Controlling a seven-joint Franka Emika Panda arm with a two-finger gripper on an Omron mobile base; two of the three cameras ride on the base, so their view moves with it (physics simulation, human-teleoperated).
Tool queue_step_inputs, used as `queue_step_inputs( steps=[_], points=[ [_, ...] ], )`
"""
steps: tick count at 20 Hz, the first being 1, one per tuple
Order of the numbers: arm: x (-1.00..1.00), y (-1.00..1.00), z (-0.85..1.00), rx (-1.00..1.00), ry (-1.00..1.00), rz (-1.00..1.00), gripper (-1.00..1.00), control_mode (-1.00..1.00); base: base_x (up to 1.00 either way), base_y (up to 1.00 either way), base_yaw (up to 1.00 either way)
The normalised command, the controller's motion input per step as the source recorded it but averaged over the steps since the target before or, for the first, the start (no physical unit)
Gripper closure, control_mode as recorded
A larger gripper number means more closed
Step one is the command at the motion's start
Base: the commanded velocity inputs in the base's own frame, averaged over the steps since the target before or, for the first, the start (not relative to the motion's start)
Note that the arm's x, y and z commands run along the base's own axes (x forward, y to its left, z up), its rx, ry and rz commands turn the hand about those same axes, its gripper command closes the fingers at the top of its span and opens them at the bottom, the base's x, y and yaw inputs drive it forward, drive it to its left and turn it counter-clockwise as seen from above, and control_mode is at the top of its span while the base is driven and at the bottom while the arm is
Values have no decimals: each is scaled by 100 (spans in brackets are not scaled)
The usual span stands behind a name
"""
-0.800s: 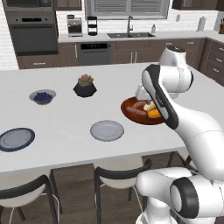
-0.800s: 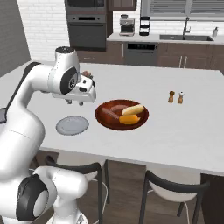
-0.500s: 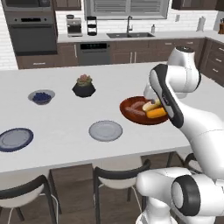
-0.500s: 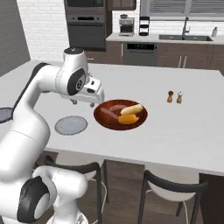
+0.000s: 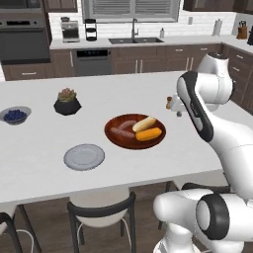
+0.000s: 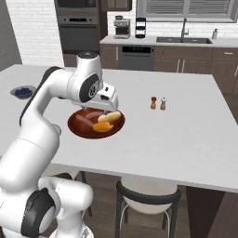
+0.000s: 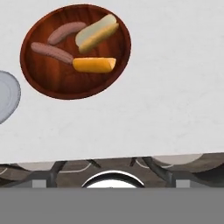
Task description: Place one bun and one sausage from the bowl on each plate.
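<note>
The reddish-brown wooden bowl sits on the white island counter. In it lie two sausages, a pale bun and an orange-brown bun. A light grey plate lies to the bowl's near left; its rim shows at the hand view's left edge. My gripper hangs above the bowl's near right side, open, with nothing between its fingers and well clear of the food.
A small grey bowl of blueberries and a black plant pot stand farther left. Salt and pepper shakers stand right of the bowl. Stools line the counter's near edge.
The whole scene has slid left in both base views, so the base has driven right. The gripper stays over the bowl's near side, still open.
</note>
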Motion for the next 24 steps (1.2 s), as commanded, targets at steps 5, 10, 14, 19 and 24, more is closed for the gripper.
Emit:
queue_step_inputs(
  steps=[5, 10, 14, 19, 24],
  points=[
    [32, 8, -16, 0, 0, -5, -100, -100, 40, 2, -1],
    [99, 47, -71, 2, 0, -37, -100, -100, 0, 0, 0],
    [95, 11, -54, 3, 4, -38, -100, -100, 0, 0, 0],
    [79, -12, -20, 4, 4, -22, -100, -100, 0, 0, 0],
    [72, 1, -13, 2, 9, -12, -100, -100, 0, 0, 0]
  ],
)
